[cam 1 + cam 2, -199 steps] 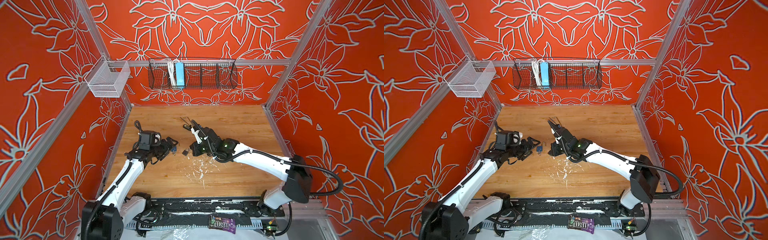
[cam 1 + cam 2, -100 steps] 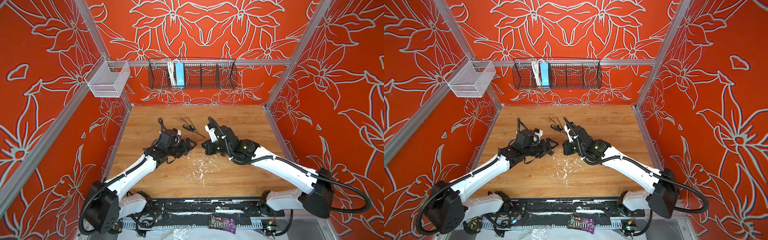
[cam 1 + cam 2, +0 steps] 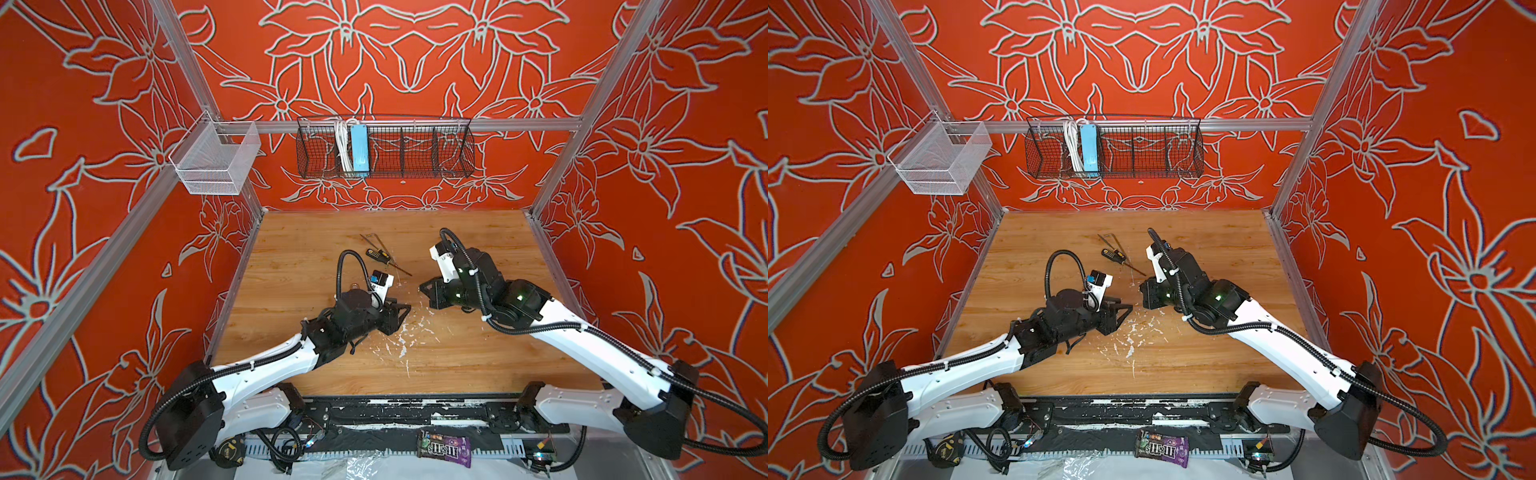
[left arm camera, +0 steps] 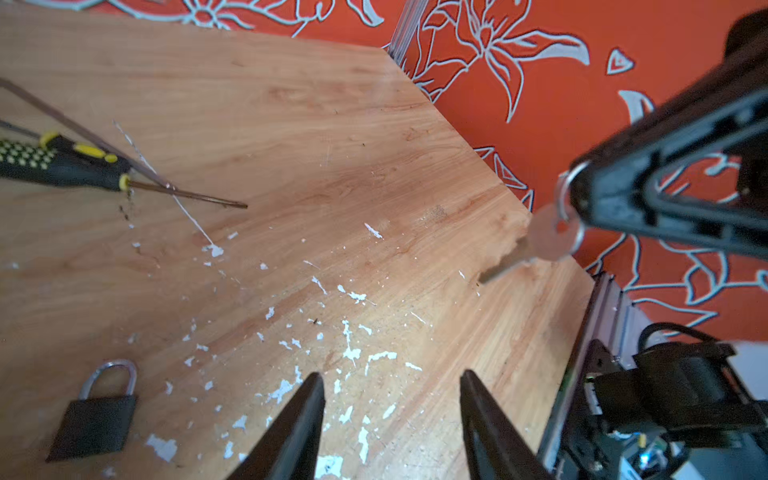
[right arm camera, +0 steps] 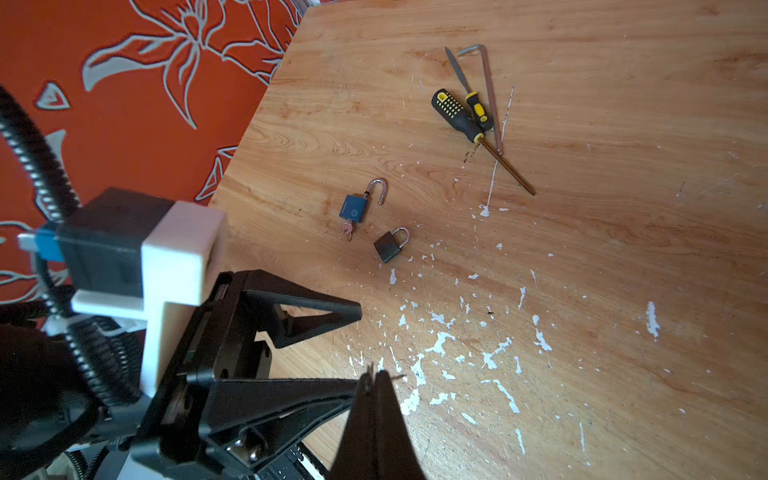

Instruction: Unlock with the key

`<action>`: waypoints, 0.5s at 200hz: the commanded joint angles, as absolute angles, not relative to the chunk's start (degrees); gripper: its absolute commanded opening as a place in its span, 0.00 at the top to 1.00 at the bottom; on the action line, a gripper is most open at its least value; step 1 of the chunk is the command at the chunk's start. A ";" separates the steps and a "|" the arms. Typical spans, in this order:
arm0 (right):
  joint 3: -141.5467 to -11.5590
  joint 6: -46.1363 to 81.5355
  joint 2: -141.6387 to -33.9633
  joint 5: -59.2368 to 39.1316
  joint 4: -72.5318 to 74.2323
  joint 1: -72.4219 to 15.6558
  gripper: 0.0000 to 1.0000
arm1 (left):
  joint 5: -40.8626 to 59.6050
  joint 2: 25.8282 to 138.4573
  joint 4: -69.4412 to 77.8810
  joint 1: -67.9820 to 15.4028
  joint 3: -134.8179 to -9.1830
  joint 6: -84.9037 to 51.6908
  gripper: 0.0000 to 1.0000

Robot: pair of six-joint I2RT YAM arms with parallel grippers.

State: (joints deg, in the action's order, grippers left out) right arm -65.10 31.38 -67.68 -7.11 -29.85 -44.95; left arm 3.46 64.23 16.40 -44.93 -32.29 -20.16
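Observation:
A small black padlock (image 5: pixel 388 246), its shackle shut, lies on the wooden table; the left wrist view shows the same padlock (image 4: pixel 94 415). In both top views the left arm covers it. My right gripper (image 5: pixel 374 376) is shut on a silver key (image 4: pixel 548 239), which hangs on a ring off the fingertips above the table. My left gripper (image 4: pixel 390 374) is open, with only bare table between its jaws. It points at the right gripper (image 3: pixel 422 286), a short gap from it. In a top view the left gripper (image 3: pixel 405 311) sits mid-table.
A blue padlock (image 5: pixel 353 208) lies beside the black one, shackle swung open and its own key in it. A black-and-yellow screwdriver (image 5: pixel 457 116), a hex key (image 5: pixel 484 83) and a thin file lie farther back. White flakes dot the table (image 3: pixel 457 365). Wire baskets (image 3: pixel 384 145) hang on the back wall.
The left arm swung from the left edge toward mid-table and its jaws narrowed. The right gripper, still shut, pulled back to the right, away from the padlocks.

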 commanded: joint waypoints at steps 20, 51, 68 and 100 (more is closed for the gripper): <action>-66.95 32.16 -66.18 -10.49 -32.14 -44.38 1.00 | -0.77 66.41 30.39 -48.94 -33.81 -6.38 0.59; -67.14 33.43 -66.00 -12.22 -31.49 -44.29 1.00 | -1.45 69.75 33.22 -50.63 -35.92 -3.32 0.65; -67.32 33.66 -65.74 -11.87 -31.59 -44.17 1.00 | -1.06 70.90 33.28 -50.73 -37.04 -3.03 0.68; -66.88 33.83 -64.68 -11.05 -31.95 -44.16 1.00 | -2.66 72.05 34.72 -50.82 -37.27 -2.72 0.77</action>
